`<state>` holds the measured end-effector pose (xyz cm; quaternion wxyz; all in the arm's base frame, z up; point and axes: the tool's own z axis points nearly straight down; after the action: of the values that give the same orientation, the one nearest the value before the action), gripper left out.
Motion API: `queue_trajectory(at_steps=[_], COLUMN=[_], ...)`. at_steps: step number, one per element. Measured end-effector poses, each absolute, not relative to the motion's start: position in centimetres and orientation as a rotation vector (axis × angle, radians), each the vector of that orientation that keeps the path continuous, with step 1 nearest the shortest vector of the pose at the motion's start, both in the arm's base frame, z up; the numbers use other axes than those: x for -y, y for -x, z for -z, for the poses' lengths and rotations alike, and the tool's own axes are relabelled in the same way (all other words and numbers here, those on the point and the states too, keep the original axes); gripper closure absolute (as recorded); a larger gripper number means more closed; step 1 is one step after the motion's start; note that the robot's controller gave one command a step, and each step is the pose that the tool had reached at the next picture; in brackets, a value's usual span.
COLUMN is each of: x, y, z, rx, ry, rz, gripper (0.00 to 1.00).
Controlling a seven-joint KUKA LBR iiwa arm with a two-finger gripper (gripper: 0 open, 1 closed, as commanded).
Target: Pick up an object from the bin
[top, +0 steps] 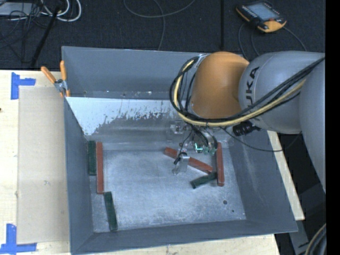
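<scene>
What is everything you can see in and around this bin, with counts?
bin: one, grey, centre
left green sticks: two, dark green, by the left wall
left red stick: one, red-brown, beside them
right red sticks: two, red-brown, below the arm
right green stick: one, dark green, just in front of those
handheld device: one, orange and black, floor beyond the bin
cables: several, light, floor at far left
arm: one, silver with orange cover, from the right
jaws: one pair, low by the slanted red stick
</scene>
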<state>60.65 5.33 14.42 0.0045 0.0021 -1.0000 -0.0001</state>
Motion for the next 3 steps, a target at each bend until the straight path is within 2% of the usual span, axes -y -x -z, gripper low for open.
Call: queue_trajectory(at_steps=[1, 2, 3], x=[-5.3, 0.4, 2.5], y=[-60.8, -61.2, -61.6], z=[-14.9, -8.2, -6.1], rx=[3.14, 3.145, 3.138], ry=[-0.005, -0.016, 0.075], rz=[0.001, 0.0, 0.002], gripper=[0.0, 0.0, 0.0])
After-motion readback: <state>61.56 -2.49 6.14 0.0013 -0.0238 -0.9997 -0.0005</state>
